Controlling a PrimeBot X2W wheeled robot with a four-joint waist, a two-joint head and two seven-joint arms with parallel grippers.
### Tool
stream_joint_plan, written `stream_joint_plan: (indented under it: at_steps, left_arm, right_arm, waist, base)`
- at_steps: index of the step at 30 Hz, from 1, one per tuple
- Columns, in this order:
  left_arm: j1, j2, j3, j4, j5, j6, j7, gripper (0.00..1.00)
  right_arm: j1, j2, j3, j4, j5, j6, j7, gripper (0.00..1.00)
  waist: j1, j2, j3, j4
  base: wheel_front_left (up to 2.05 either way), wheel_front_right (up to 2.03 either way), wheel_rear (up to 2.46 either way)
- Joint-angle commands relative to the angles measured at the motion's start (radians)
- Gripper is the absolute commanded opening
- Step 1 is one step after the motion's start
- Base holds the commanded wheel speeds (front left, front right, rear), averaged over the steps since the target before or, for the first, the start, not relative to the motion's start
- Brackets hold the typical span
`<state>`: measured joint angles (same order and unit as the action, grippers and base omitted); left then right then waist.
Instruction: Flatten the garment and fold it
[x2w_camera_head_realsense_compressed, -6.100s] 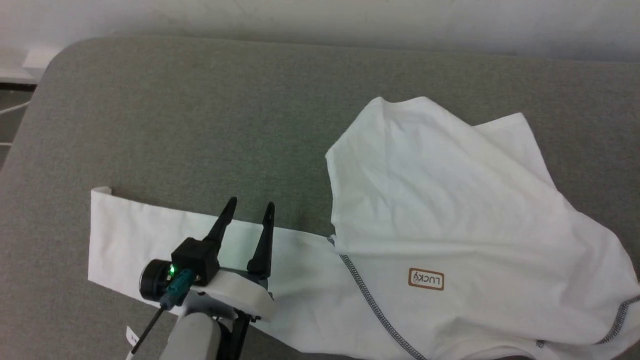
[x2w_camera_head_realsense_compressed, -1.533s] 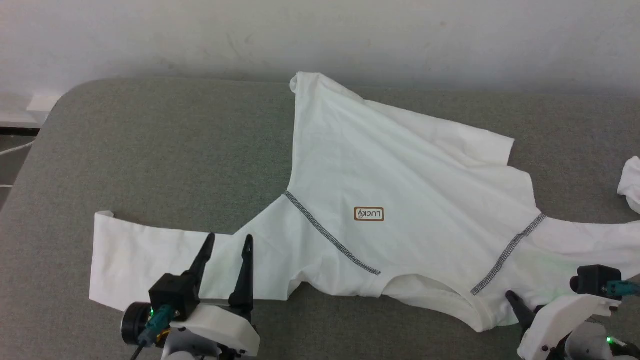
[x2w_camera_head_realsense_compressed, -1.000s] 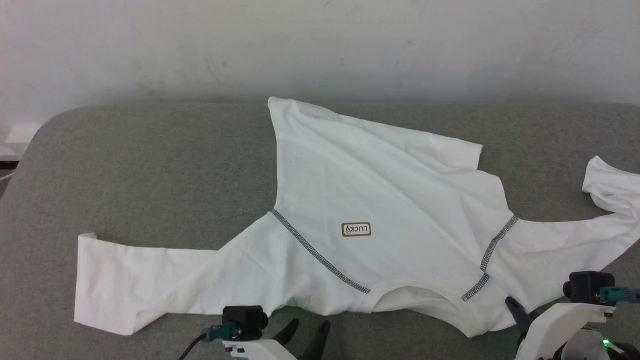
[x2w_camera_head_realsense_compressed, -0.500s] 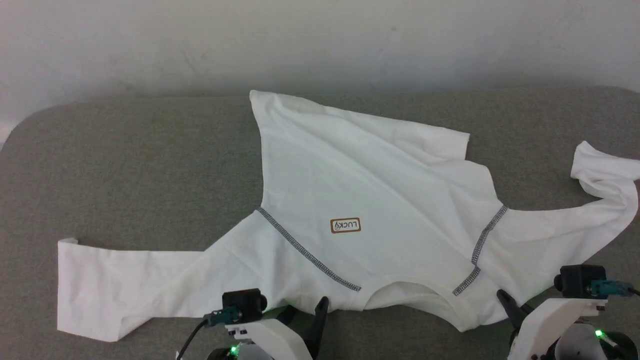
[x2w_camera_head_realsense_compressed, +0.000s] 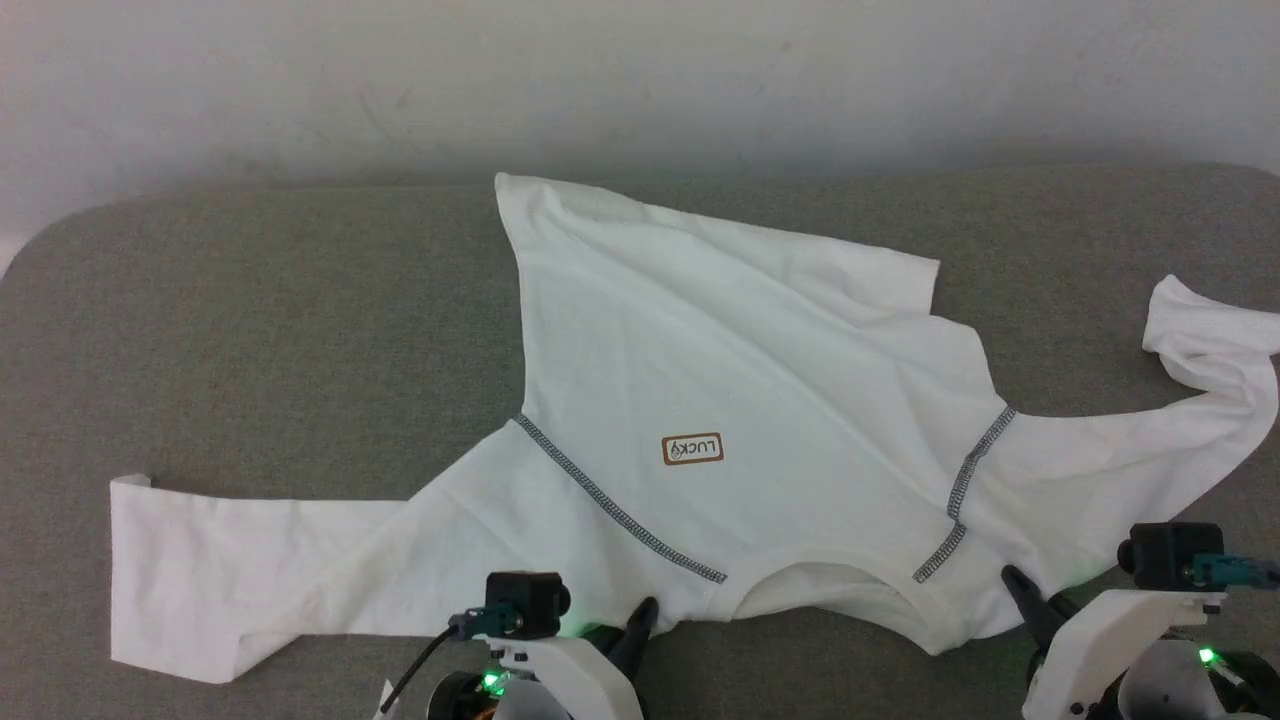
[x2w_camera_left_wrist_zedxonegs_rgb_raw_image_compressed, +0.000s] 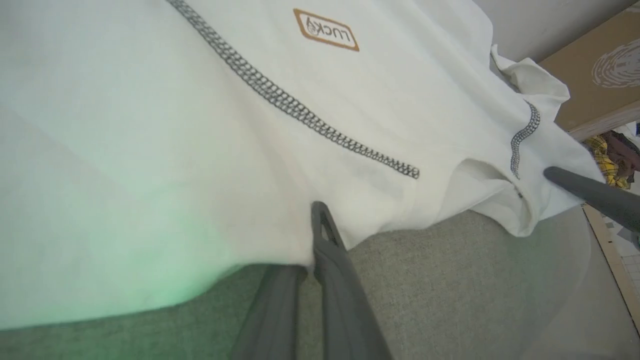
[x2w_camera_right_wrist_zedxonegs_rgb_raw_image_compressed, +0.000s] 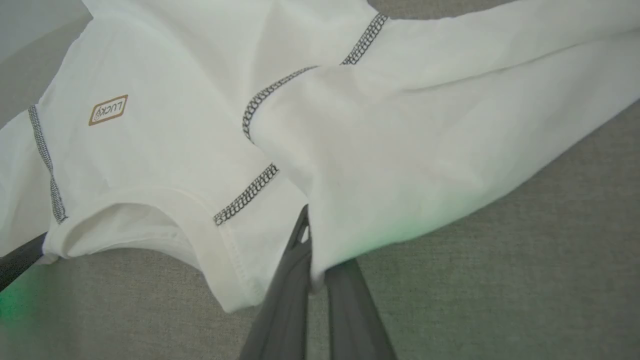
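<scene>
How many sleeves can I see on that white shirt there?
2. On the garment, the flat sleeve lies at the left; the twisted sleeve reaches right, its end curled.

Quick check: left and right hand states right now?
Left hand: closed, pinching the garment at its near edge.
Right hand: closed, also pinching the garment's near edge.

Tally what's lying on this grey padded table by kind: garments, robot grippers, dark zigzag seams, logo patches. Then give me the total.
White thin-fabric garment: 1
Dark two-fingered grippers: 2, the left gripper and the right gripper, each shut on the garment's near edge
Grey-black zigzag seam lines: 2
Brown-rimmed LUCKY patch: 1
Total: 6
</scene>
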<state>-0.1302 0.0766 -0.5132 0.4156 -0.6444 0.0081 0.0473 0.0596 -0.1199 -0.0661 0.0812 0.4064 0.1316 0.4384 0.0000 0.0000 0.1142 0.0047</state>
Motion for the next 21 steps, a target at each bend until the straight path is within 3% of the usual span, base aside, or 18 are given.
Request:
stream_joint_plan:
  at_steps: [1,5,9,18,21]
  left_arm:
    - [0.014,0.015,-0.013,0.011,0.018,-0.003,-0.004,0.00]
    - [0.038,0.045,-0.010,-0.057,0.031,0.001,-0.034,0.00]
    - [0.063,0.084,0.007,-0.209,0.031,0.011,-0.037,0.00]
    - [-0.020,0.222,0.090,-0.646,0.060,0.069,0.095,0.00]
    - [-0.069,0.240,0.115,-0.715,0.057,0.077,0.130,0.00]
  right_arm:
    - [-0.012,-0.009,0.003,-0.008,0.006,-0.001,-0.011,0.00]
    - [-0.007,-0.033,0.020,-0.046,0.017,-0.001,-0.045,0.00]
    - [-0.007,-0.058,0.007,-0.114,0.048,-0.001,-0.083,0.00]
    - [-0.107,-0.133,-0.040,-0.342,0.157,-0.001,-0.056,0.00]
    - [-0.160,-0.150,-0.049,-0.379,0.192,-0.001,-0.035,0.00]
  waist:
    - [0.0000,0.0000,-0.018,0.002]
    - [0.0000,0.0000,-0.061,0.006]
    - [0.0000,0.0000,-0.107,0.013]
    - [0.0000,0.0000,-0.179,0.016]
    - [0.0000,0.0000,-0.189,0.014]
  base:
    - [0.00,0.00,0.00]
    - [0.00,0.00,0.00]
    - [0.00,0.00,0.00]
    - [0.00,0.00,0.00]
    - [0.00,0.00,0.00]
